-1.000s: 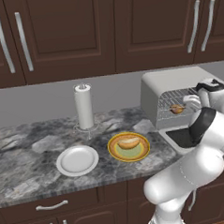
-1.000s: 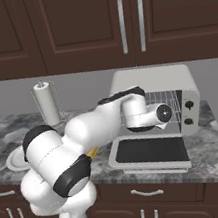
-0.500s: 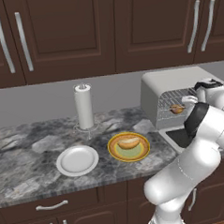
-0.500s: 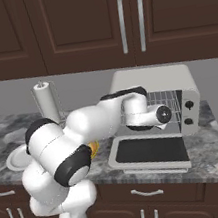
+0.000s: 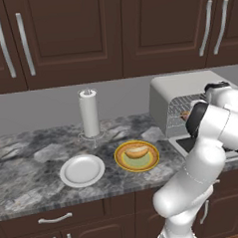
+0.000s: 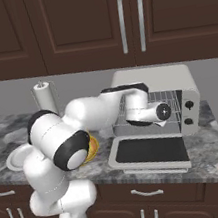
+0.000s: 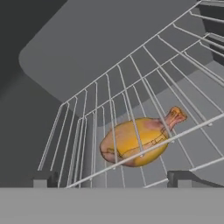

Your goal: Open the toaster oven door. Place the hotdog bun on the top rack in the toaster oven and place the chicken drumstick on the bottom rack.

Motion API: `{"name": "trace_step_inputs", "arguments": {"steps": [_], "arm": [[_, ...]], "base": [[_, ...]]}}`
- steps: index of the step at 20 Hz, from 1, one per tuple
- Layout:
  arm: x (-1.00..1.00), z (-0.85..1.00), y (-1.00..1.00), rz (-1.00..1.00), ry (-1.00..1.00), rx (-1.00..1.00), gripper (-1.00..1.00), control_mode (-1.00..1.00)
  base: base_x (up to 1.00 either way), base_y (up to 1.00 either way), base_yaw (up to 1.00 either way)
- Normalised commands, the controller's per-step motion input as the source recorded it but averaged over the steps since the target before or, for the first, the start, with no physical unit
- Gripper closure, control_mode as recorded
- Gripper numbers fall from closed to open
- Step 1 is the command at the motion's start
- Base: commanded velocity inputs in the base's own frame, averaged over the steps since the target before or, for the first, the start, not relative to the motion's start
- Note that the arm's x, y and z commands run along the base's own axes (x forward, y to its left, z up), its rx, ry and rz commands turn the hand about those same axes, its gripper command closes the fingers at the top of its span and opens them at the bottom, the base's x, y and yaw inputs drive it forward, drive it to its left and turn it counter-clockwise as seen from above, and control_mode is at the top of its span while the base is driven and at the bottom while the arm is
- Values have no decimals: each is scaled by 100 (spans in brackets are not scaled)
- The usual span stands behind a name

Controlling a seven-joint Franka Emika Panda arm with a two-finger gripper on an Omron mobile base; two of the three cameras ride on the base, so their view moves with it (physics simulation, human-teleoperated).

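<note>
Drumstick [image 7: 135, 142] lies free on bottom rack [image 7: 87, 144], centre frame; my fingers [image 7: 111, 178] spread, empty. Arm shifted. Bun [image 5: 137, 152] on plate next.

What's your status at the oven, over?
Gripper open, empty, at the oven mouth. Door down flat. Drumstick on a rack inside. Bun on yellow plate. Nothing in the way.

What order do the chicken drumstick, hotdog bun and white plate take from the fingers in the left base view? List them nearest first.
1. chicken drumstick: inside the toaster oven, just ahead of the fingers.
2. hotdog bun: on the yellow plate, on the counter left of the oven.
3. white plate: farther left on the counter.
</note>
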Motion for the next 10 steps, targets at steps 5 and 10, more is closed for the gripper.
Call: {"name": "trace_step_inputs", "arguments": {"steps": [5,10], "arm": [[16,-10,-7,0,-1,2,-100,-100],[10,-19,-10,0,0,0,-100,-100]], "base": [[0,0,0],[0,0,0]]}}
